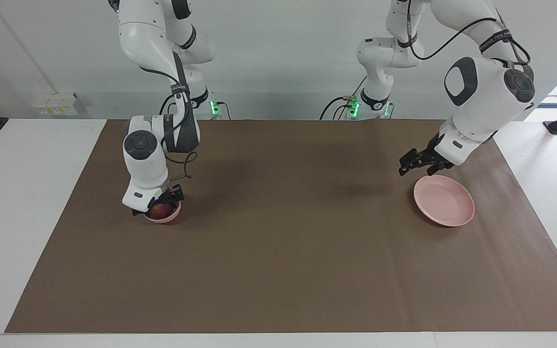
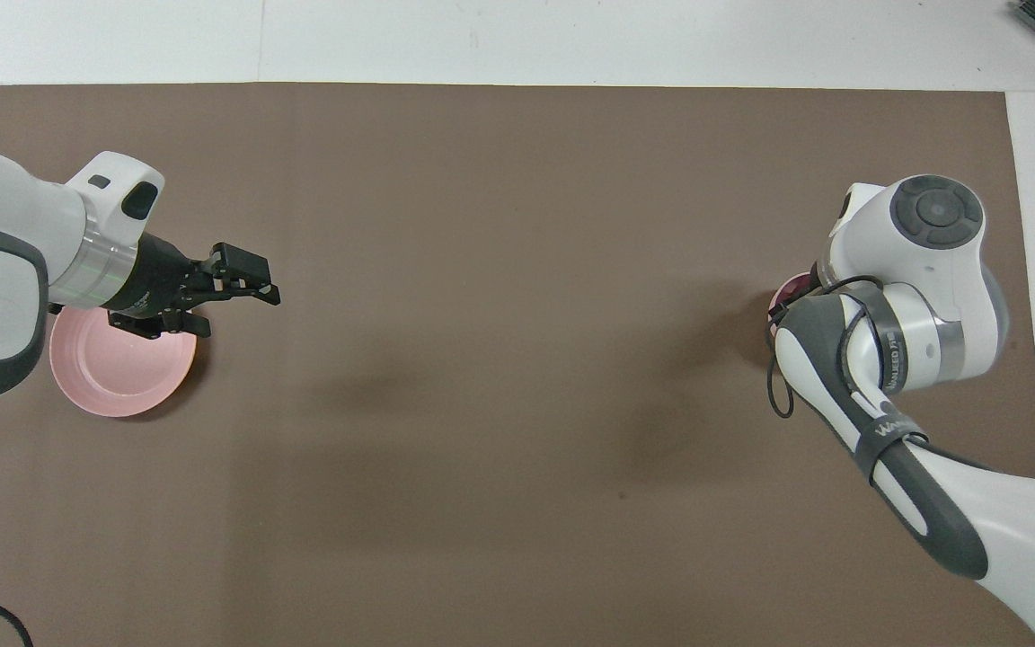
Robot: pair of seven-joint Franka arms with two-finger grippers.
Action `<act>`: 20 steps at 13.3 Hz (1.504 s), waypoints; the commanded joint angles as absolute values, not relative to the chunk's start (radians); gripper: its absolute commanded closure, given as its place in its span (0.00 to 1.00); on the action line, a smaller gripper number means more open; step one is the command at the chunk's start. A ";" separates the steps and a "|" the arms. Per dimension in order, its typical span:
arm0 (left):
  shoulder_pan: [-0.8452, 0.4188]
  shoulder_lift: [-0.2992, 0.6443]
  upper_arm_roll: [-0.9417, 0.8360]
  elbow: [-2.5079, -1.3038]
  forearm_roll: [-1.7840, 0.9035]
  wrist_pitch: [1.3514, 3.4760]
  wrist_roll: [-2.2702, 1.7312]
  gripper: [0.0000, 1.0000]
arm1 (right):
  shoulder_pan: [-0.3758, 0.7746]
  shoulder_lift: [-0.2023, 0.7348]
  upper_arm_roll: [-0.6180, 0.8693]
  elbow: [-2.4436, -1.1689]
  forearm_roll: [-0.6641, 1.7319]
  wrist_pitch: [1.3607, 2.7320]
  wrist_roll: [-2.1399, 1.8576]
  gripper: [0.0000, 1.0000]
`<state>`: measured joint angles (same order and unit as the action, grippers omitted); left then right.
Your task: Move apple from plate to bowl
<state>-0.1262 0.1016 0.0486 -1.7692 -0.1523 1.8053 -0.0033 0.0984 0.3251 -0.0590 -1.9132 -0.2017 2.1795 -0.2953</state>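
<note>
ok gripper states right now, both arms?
Left gripper: open, holding nothing, over the wide pale pink plate's rim.
Right gripper: down in the small deep pink bowl at the dark red apple; grip cannot be told.

A brown mat point(image 1: 278, 251) covers the table, carrying the plate point(image 1: 445, 203) and bowl point(image 1: 168, 217).

Facing view: high, across the table, looking at both robot bases. Overhead view: high above the robots' end, looking steeply down and forward. Both share the brown mat point(image 1: 278, 232) point(image 2: 517, 270), half a turn apart.
</note>
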 commanded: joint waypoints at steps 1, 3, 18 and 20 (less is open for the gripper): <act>-0.095 0.094 0.041 -1.727 -0.075 1.776 0.090 0.00 | 0.086 0.322 -0.052 -1.924 -0.222 2.204 -0.310 0.43; -0.077 0.095 0.041 -1.695 -0.039 1.775 0.187 0.00 | 0.086 0.322 -0.052 -1.924 -0.221 2.204 -0.308 0.34; 0.101 0.017 -0.100 -1.555 0.032 1.539 0.204 0.00 | 0.086 0.316 -0.051 -1.910 -0.206 2.181 -0.282 0.00; 0.083 0.011 -0.071 -1.555 0.025 1.519 0.152 0.00 | 0.090 0.298 -0.051 -1.899 -0.198 2.157 -0.250 0.00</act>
<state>0.1064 0.0243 -0.0964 -1.5629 0.0176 1.5516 0.1924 0.0981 0.3212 -0.0589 -1.9070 -0.2015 2.1788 -0.2801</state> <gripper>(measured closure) 0.000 0.000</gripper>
